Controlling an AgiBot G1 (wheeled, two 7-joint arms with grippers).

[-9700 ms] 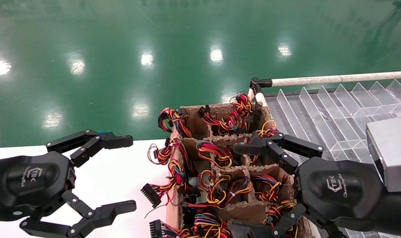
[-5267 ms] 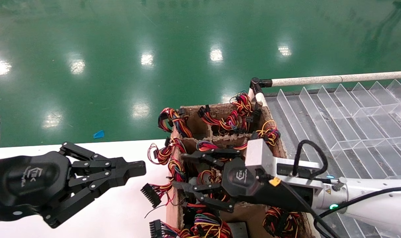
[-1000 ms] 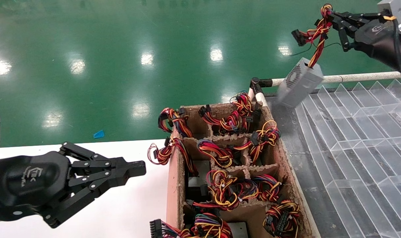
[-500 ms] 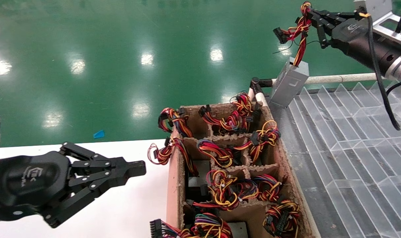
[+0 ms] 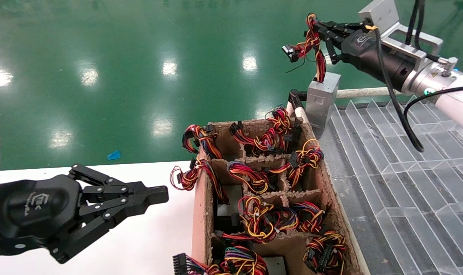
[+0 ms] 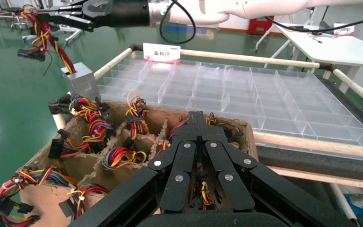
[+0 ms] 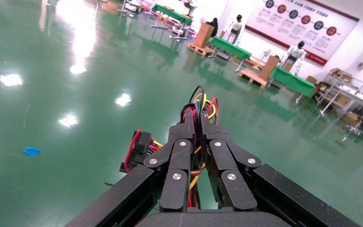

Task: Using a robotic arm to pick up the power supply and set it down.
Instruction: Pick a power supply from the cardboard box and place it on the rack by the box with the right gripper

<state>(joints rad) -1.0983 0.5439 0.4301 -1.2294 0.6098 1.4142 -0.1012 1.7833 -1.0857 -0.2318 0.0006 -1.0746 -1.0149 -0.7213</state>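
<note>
My right black jointed-finger gripper (image 5: 316, 32) pinches the small grey metal power supply's (image 5: 321, 98) red-yellow wire bundle (image 5: 318, 61); box dangles above the clear divider tray's (image 5: 388, 160) far-left corner. Left gripper (image 5: 155, 198) pressed together, parked over white table (image 5: 140, 244).

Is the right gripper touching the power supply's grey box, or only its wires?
Apart from the box. Head view: the right gripper is shut on the wire bundle, and the power supply hangs below it.

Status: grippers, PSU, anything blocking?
Right gripper shut on wire bundle. Power supply dangling by clear tray's corner. Left gripper shut, parked beside cardboard crate. No obstruction seen.
</note>
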